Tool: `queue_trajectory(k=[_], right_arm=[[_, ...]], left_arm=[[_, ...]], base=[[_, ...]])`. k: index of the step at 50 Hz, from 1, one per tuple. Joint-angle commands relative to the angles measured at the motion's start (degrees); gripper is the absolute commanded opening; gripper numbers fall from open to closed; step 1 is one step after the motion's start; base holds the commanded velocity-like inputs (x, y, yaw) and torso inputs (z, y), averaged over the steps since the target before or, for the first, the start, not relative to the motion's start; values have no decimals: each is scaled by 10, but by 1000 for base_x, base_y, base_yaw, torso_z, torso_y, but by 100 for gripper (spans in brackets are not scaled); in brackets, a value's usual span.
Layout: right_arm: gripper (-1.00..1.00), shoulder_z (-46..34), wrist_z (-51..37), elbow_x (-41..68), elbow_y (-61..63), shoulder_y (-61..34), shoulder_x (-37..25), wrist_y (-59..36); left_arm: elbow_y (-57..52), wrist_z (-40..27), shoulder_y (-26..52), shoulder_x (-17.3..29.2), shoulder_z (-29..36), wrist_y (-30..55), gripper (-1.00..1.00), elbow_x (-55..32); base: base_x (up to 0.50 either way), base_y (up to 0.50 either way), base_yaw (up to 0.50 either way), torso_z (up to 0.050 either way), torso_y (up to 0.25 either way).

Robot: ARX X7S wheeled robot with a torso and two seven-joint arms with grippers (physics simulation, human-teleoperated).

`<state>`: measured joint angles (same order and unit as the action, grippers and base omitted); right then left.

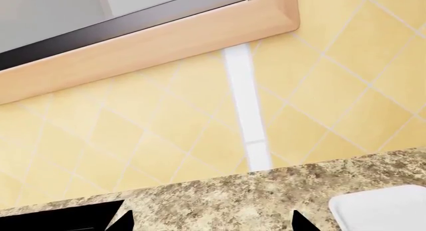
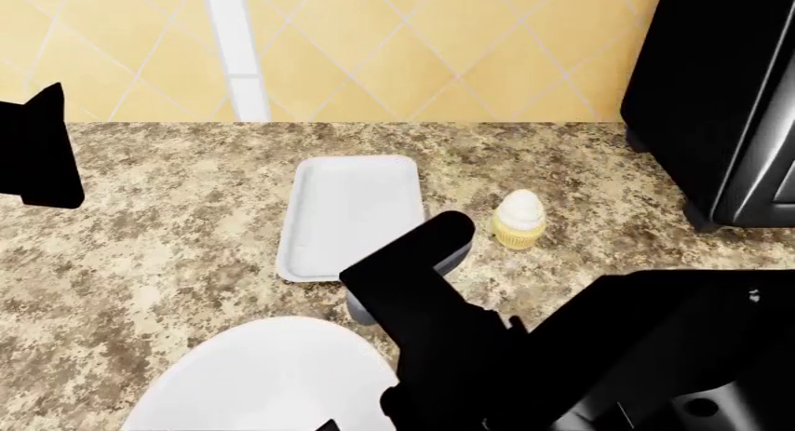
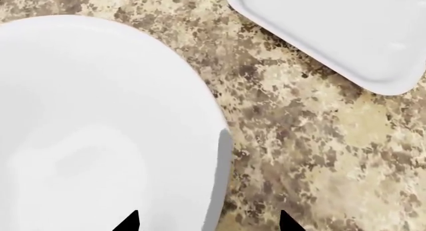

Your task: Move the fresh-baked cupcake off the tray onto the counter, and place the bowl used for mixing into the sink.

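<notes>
Speckled beige and brown granite makes up the counter (image 2: 162, 245) before us, backed by a yellow diagonal-tiled wall (image 2: 410, 49) with one white vertical strip (image 2: 236, 49). On that counter we see the cupcake (image 2: 519, 220) standing upright just beside the tray's right edge, off the tray (image 2: 354, 212), which lies flat with nothing on it. Nearer to us sits the bowl (image 2: 267, 380), large, round and white, its far rim close to the tray's near edge but apart from it.

Our right gripper (image 3: 207, 222) hangs over the bowl's rim; in the right wrist view its two dark fingertips (image 3: 127, 223) stand spread, one over the bowl's white inside (image 3: 87, 126) and the other over the granite (image 3: 313, 156) outside, with the rim between them. We cannot tell whether either tip touches the bowl. The tray's corner (image 3: 346, 36) shows further on in that view.

Our left gripper (image 1: 211, 222) is raised toward the wall, its tips apart and holding nothing. Its view takes in a wood-framed window (image 1: 153, 39), the counter's back edge (image 1: 266, 191), a corner of the tray (image 1: 382, 211) and a dark edge of the sink (image 1: 60, 218). At the right of the head view stands a glossy black appliance (image 2: 714, 96)
</notes>
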<state>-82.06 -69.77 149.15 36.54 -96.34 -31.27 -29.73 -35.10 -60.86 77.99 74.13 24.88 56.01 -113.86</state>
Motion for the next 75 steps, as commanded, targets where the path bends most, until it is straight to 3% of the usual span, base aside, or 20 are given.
queue_trajectory(k=[1,23,24,43,51,52,62,70,75], right_arm=[[100,-7,20,-26,-5,21,-1,-6],[100,-18,52,-83,-25,48,3,-25],[-100,-27,29,-118,-25,27,9,-45],[-100,-5,39,-147,-31,15,-10,-38],[-100,9,28,-174,-52,-62,-37,-91],[-100,7,47,-193,-58,-86,-31,-132],[-100,19,29,-193,-70,-94,-54,-112],[-100,29,5,-269,-66,-203,-56,-200],[-100,58,-13,-253,-53,-235,-87,-187]], left_arm=[[-2,2,-6,2,-2,-4,100,2],[1,-2,-1,-1,-1,3,100,-2],[3,0,0,-2,-1,2,100,-1],[-5,8,-19,9,-8,-9,100,7],[-2,7,-15,7,-9,-7,100,7],[-1,4,-10,6,-8,-4,100,3],[-1,6,-13,10,-12,-6,100,5],[-6,10,-21,20,-19,-15,100,4],[-10,14,-30,30,-25,-25,100,6]], base=[[0,0,0,0,0],[0,1,1,0,0],[0,0,0,0,0],[1,1,1,-1,0],[0,0,0,0,0],[0,0,0,0,0],[0,0,0,0,0],[0,0,0,0,0],[0,0,0,0,0]])
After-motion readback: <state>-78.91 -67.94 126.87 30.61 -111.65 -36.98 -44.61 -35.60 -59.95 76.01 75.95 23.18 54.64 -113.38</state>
